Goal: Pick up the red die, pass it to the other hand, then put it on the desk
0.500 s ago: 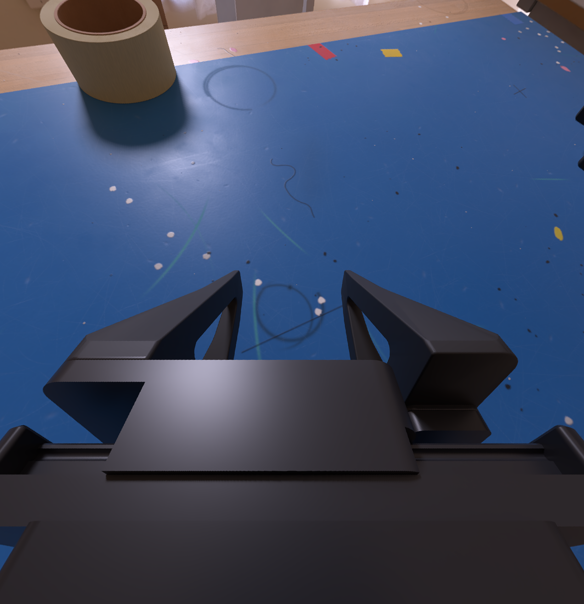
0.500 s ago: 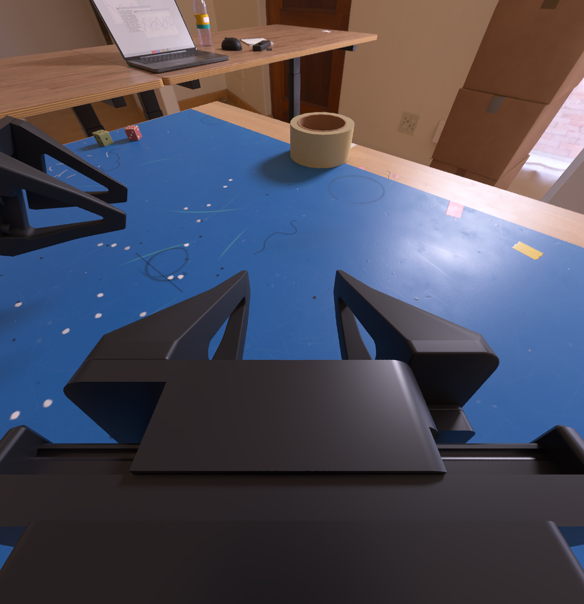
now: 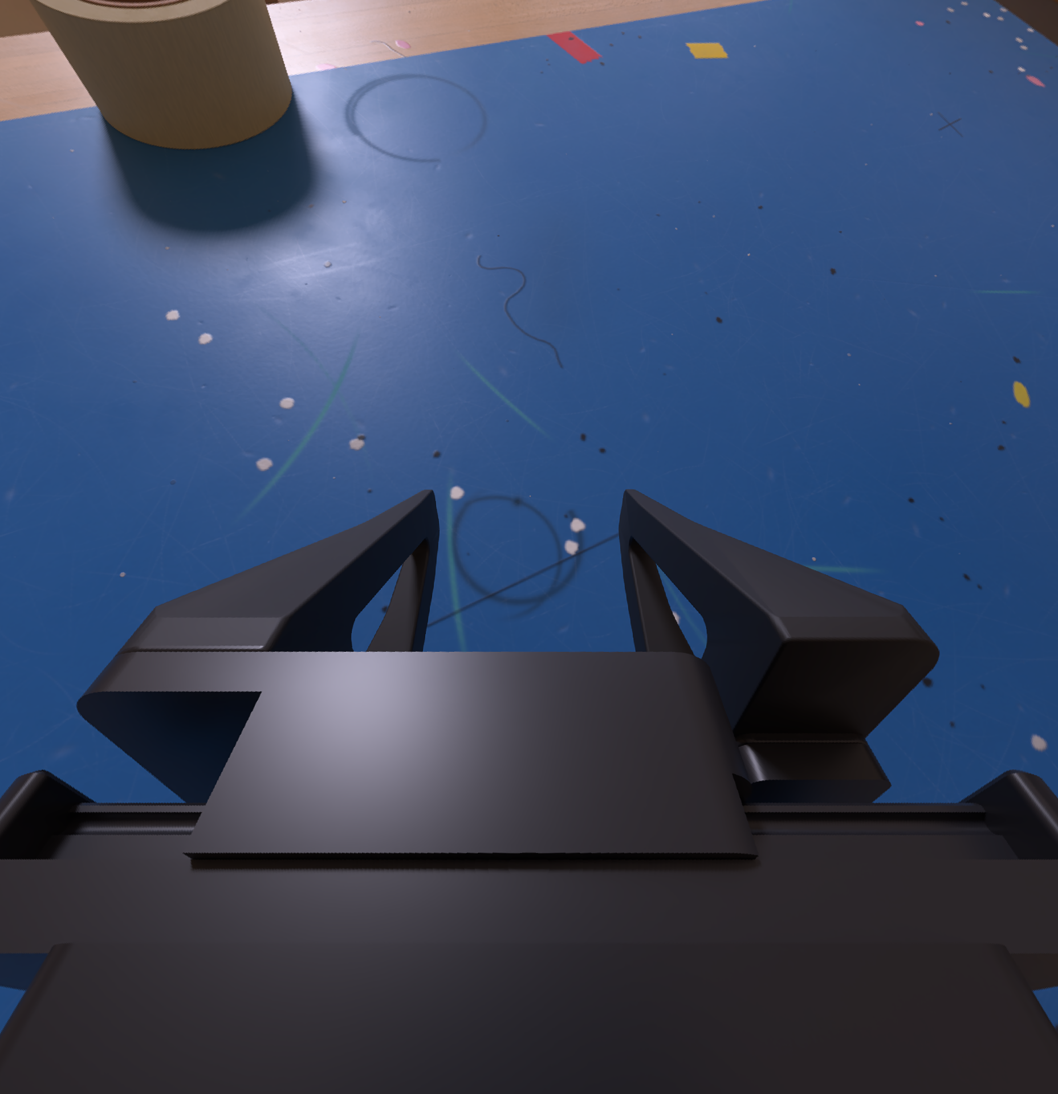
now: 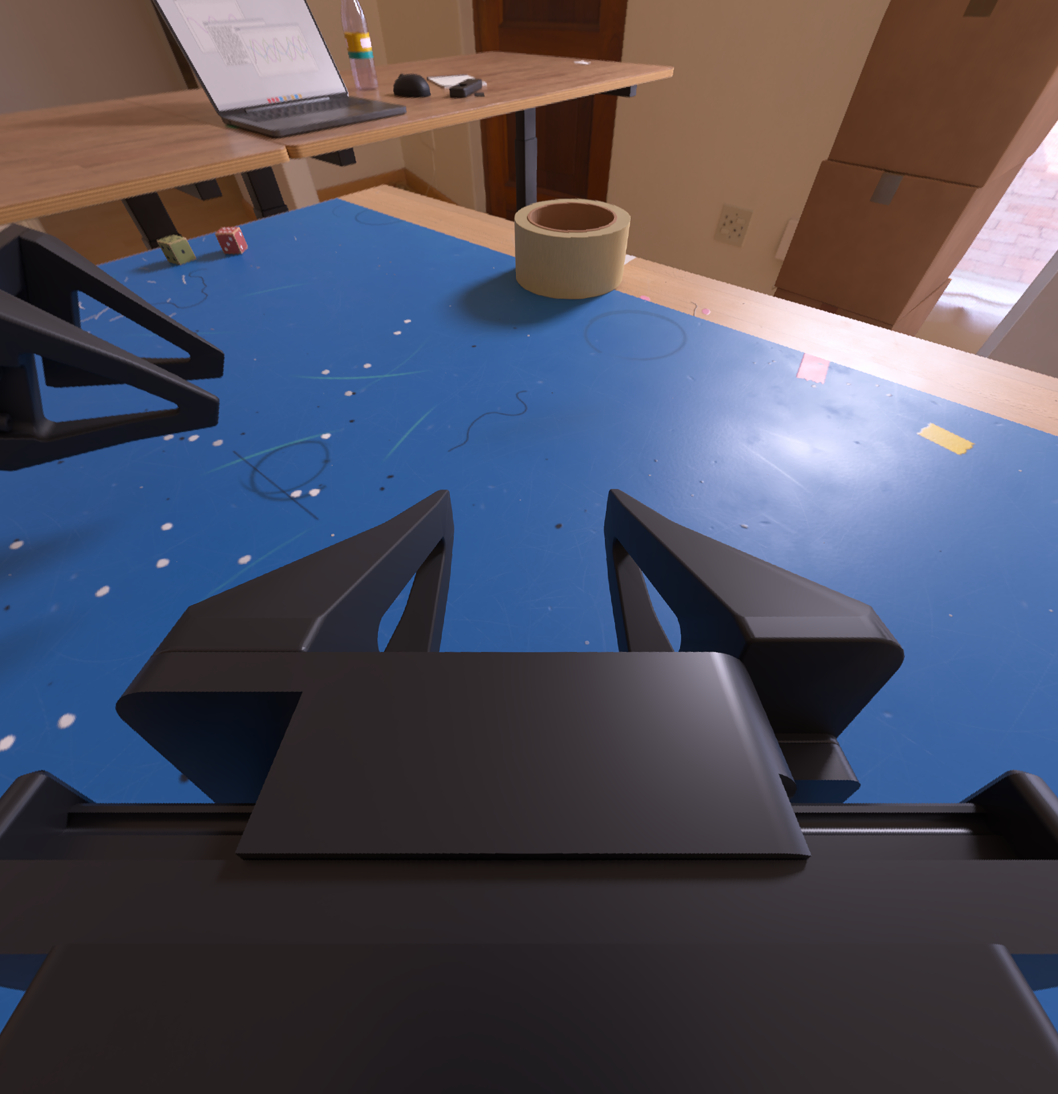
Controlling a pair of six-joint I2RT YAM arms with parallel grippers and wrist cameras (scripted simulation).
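Observation:
The red die (image 4: 231, 240) sits on the blue mat (image 4: 751, 503) at its far left corner in the right wrist view, next to a yellow-green die (image 4: 176, 249). It does not show in the left wrist view. My left gripper (image 3: 529, 503) is open and empty above the mat; it also shows at the left edge of the right wrist view (image 4: 215, 385), well short of the dice. My right gripper (image 4: 529, 503) is open and empty over the middle of the mat.
A roll of tan tape (image 4: 571, 248) stands at the mat's far edge, also at the top left of the left wrist view (image 3: 165, 71). Behind the wooden table edge (image 4: 840, 331) stand desks with a laptop (image 4: 278, 65) and cardboard boxes (image 4: 905, 177).
The left wrist view has moved slightly forward and down, so the tape roll looks closer. The right wrist view has barely shifted. Both grippers stay open.

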